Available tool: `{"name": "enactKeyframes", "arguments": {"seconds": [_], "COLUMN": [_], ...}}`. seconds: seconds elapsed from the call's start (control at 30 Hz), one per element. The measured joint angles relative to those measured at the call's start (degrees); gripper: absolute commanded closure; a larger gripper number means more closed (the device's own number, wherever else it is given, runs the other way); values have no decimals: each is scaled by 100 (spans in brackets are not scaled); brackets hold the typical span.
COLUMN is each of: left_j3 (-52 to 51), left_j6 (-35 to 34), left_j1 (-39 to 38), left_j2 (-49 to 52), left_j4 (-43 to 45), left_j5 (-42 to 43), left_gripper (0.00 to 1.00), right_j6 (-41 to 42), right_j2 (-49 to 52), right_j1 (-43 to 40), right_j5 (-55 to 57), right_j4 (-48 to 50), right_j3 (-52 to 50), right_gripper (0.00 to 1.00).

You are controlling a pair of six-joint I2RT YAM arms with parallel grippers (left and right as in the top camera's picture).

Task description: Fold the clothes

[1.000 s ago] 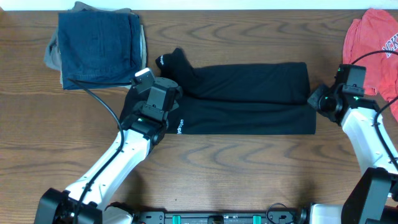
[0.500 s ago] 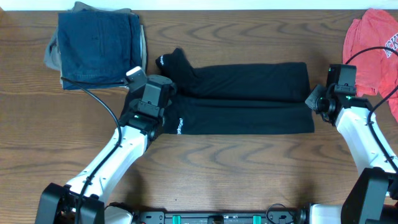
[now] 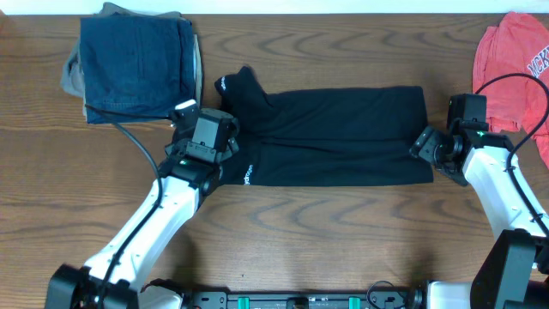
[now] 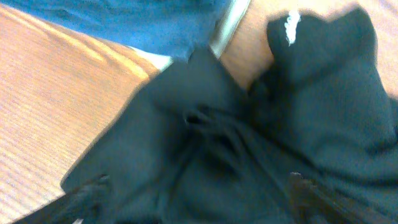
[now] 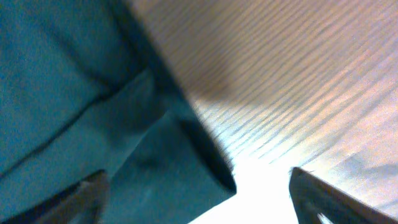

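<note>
1. Landmark for all positions: the black garment point(image 3: 343, 137); it lies flat on the wooden table point(image 3: 300, 240) as a long horizontal band, with one lengthwise crease line running along its middle.
2. Up and to the left of the garment, just beside its left end: a folded denim pile point(image 3: 137, 64) with grey cloth under it; up and to the right, well apart from its right end: a coral-red shirt point(image 3: 515, 60) with lettering.
3. Garment's upper-left end is bunched into a raised lump; a small white logo point(image 3: 220, 84) sits on that lump; a short white text mark point(image 3: 250, 173) sits near the lower-left edge.
4. Left gripper point(image 3: 214, 127) is over the garment's left end; in the left wrist view its jaws stand wide apart, one finger point(image 4: 81, 196) at each lower corner of the view; rumpled black cloth point(image 4: 249, 143) lies below the gap and nothing is pinched.
5. Same view: the logo point(image 4: 290, 26) shows at top right, blue denim point(image 4: 137, 25) at top left (picture is soft, detail poor).
6. Right gripper point(image 3: 426, 144) is at the garment's right end; in the right wrist view its jaws are likewise spread wide; the folded corner of the garment point(image 5: 74, 112) lies under the left finger's side and bare table under the other; nothing is gripped.
7. Whether either gripper's fingertips touch the cloth: cannot tell.
</note>
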Motion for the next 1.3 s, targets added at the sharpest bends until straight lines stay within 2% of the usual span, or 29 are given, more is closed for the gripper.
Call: {"name": "enactKeyframes", "arguments": {"seconds": [0.07,0.13,0.2,0.27,0.4,0.47,0.7,0.77,0.93,1.3], "left_j3": [2,2,2,2,2,2,2,2,2,2], "left_j6": [24,57,87,116,129,125,129,129,125,129], "left_j1": [0,0,-4,-4,-4,-4,68,166,514,837], "left_j2": [-98,-101,-26,133,568,756,1222,1259,1263,1268], "left_j4": [-105,-177,-238,-341,-535,-551,-557,-562,-564,-476], "left_j5": [409,879,1274,1554,1847,1915,2015,2039,2055,2057], "left_gripper": [47,61,73,79,81,85,85,88,94,94], "right_j6": [-52,-87,-92,-94,-101,-103,11,55,199,280], "right_j2": [2,2,2,2,2,2,2,2,9,26], "right_j1": [0,0,11,66,273,350,424,437,437,437], "right_j5": [-391,-743,-1027,-1222,-1443,-1495,-1580,-1591,-1521,-1427], "right_j4": [-44,-52,-33,-2,136,216,739,918,1176,1639], "right_j3": [2,0,-26,-116,-431,-573,-1005,-1150,-1346,-1351], "right_gripper": [45,57,65,70,78,79,87,89,92,92]}}
